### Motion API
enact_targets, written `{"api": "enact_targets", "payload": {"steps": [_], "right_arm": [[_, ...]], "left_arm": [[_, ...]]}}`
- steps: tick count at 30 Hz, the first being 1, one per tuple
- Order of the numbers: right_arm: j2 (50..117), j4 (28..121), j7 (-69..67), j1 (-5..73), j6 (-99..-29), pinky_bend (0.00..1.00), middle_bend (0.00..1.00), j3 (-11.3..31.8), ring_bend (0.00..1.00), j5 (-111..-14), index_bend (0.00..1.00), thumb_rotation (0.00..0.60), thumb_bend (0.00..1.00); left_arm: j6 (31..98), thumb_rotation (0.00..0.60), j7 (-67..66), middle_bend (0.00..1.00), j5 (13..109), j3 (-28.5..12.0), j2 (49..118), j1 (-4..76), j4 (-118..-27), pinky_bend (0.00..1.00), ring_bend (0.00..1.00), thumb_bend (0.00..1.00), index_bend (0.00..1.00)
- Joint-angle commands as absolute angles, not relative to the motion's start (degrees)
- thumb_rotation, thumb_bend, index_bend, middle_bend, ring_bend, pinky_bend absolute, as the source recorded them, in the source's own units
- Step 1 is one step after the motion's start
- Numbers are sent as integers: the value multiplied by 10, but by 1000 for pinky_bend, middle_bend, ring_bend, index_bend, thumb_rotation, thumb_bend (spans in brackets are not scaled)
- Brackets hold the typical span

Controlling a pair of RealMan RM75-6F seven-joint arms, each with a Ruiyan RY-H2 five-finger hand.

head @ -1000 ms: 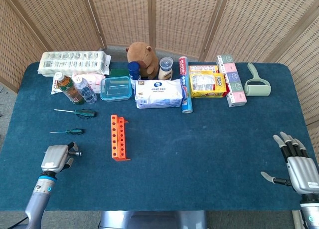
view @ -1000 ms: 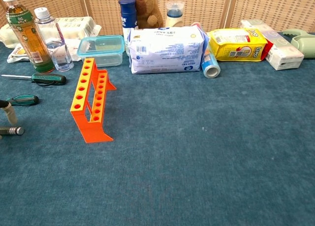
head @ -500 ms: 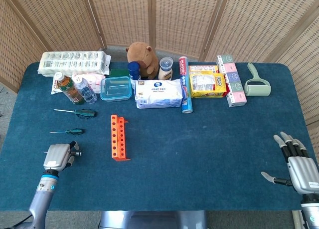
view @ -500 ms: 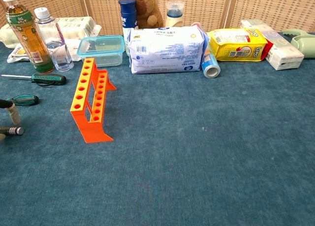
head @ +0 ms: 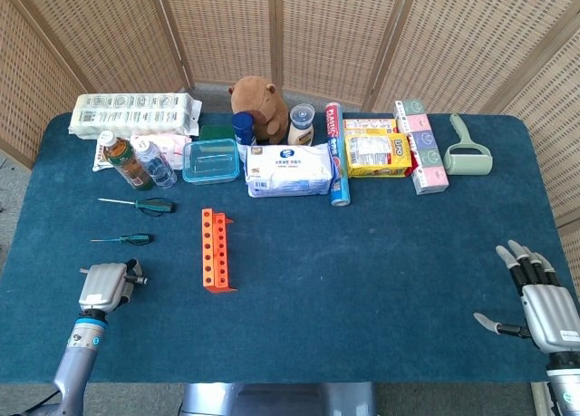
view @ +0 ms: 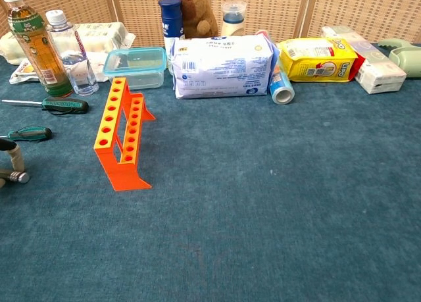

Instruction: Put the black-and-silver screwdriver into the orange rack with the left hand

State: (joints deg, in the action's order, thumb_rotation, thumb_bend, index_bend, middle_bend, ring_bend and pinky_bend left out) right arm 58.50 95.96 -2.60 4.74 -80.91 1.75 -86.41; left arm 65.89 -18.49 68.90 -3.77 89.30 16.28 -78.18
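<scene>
The left hand [head: 105,286] is sitting low at the near-left corner of the blue cloth-covered counter [head: 362,253], its fingers [head: 133,274] curling in around a black-and-silver screwdriver [view: 14,177], of which only the metal end is showing at the left edge of the chest view. Just beyond the hand, a small green-handled screwdriver [head: 124,239] is lying flat, and further back a larger green-handled screwdriver [head: 139,203] is lying near a brown tea bottle [head: 122,159]. To the right of the left hand, well apart from it, the orange plastic rack with two rows of holes [head: 216,250] is standing upright. The right hand [head: 544,303] is hovering above the near-right edge of the counter, fingers spread apart and holding nothing.
</scene>
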Motion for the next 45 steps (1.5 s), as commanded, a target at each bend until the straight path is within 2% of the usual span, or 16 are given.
{"api": "enact_targets", "payload": {"steps": [1, 11, 17, 31, 39, 45], "right_arm": [[585, 960, -26, 47, -809, 0, 0, 18, 0, -864, 36, 413, 0], [584, 959, -31, 47, -810, 0, 0, 18, 0, -864, 36, 409, 0], [585, 959, -29, 48, -808, 0, 0, 17, 0, -865, 36, 409, 0], [594, 959, -5, 51, -801, 0, 0, 17, 0, -857, 36, 412, 0], [598, 959, 3, 52, -799, 0, 0, 16, 0, -854, 37, 411, 0], [600, 960, 8, 53, -795, 0, 0, 15, 0, -852, 37, 409, 0]], "left_arm": [[658, 600, -187, 1000, 686, -38, 893, 163, -783, 1000, 1000, 451, 501], [664, 600, -193, 1000, 681, -38, 878, 161, -813, 1000, 1000, 457, 510], [694, 600, -169, 1000, 706, -39, 833, 151, -876, 1000, 1000, 455, 510], [789, 600, -87, 1000, 836, -14, 709, 115, -1023, 1000, 1000, 454, 510], [771, 600, 6, 1000, 878, 1, 654, 123, -1082, 1000, 1000, 453, 511], [726, 600, 178, 1000, 935, 22, 579, 152, -1125, 1000, 1000, 454, 510]]}}
